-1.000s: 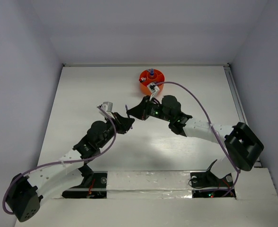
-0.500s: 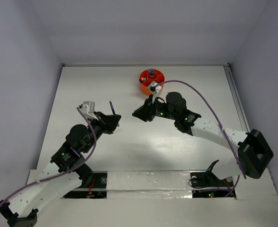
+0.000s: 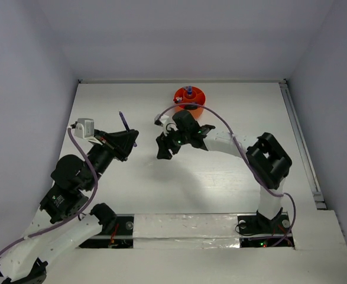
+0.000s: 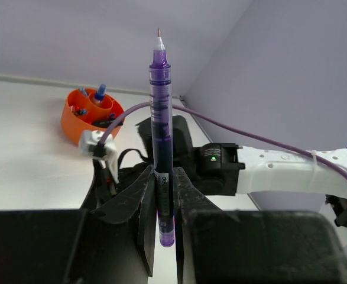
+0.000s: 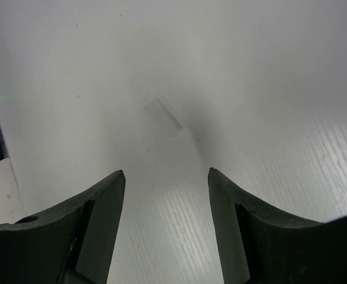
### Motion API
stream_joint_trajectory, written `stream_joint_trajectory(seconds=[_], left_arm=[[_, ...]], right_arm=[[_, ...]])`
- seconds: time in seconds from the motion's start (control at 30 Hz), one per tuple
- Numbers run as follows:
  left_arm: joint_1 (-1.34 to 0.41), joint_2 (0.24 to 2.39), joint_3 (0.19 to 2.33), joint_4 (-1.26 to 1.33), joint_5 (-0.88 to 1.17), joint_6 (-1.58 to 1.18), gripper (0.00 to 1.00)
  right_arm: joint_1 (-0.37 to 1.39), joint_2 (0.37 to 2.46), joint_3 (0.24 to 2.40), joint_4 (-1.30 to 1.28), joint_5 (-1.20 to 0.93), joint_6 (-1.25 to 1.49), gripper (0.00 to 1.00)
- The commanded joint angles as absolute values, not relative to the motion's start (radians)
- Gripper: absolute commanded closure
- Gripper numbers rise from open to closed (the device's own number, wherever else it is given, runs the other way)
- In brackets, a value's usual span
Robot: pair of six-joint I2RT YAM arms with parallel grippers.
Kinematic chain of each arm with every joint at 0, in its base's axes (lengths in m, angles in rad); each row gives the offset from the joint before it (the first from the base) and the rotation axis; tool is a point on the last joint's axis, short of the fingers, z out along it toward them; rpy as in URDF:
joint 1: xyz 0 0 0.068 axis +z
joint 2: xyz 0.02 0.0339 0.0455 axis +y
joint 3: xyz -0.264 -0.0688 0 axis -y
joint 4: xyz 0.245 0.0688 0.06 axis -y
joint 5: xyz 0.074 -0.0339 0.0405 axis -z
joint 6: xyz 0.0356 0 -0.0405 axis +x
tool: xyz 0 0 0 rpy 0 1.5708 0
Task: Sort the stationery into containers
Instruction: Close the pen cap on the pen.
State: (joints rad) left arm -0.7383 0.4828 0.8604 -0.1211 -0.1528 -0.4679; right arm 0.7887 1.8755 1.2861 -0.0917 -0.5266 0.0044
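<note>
A purple pen is held upright, clamped in the left gripper, well left of the orange tub and nearer than it. The right gripper is spread wide over white tabletop well in front of the tub; open tabletop is seen between the grippers.

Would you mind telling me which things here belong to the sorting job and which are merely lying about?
Part of the job:
purple pen, clamped in the left gripper
orange tub, already holding a blue-capped bottle and other small bits
right gripper, open and empty

Just lying about:
small pale rectangular scrap on the table
</note>
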Motion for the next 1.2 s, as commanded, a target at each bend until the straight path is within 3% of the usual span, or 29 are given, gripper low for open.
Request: stream_joint_trajectory(seconds=[0.0,0.13,0.23,0.37,0.5,0.7,0.93,1.17], left_arm=[[-0.736,0.509,0.893,-0.086,-0.135,-0.419,1.00],[-0.736,0.508,0.902,-0.090,-0.156,-0.385,1.00],[-0.736,0.503,0.916,-0.106,-0.186,-0.361,1.00],[-0.736,0.503,0.914,-0.120,-0.224,-0.327,1.00],[-0.736,0.500,0.919,-0.139,-0.245,-0.298,1.00],[-0.736,0.471,0.919,-0.181,-0.323,-0.249,1.00],[-0.727,0.477,0.874,-0.204,-0.408,-0.218,1.00],[-0.683,0.482,0.850,-0.187,-0.348,-0.219,1.00]], right_arm=[[0.818,1.913,1.437,-0.257,-0.488,-0.144,0.35],[0.862,2.052,1.557,-0.374,-0.440,-0.173,0.34],[0.893,2.097,1.609,-0.419,-0.396,-0.155,0.40],[0.903,2.039,1.525,-0.315,-0.520,-0.098,0.39],[0.914,2.052,1.525,-0.349,-0.476,-0.123,0.36],[0.914,2.120,1.615,-0.421,-0.616,-0.129,0.43],[0.914,2.187,1.609,-0.368,-0.689,-0.072,0.29],[0.914,2.221,1.609,-0.293,-0.569,-0.018,0.27]])
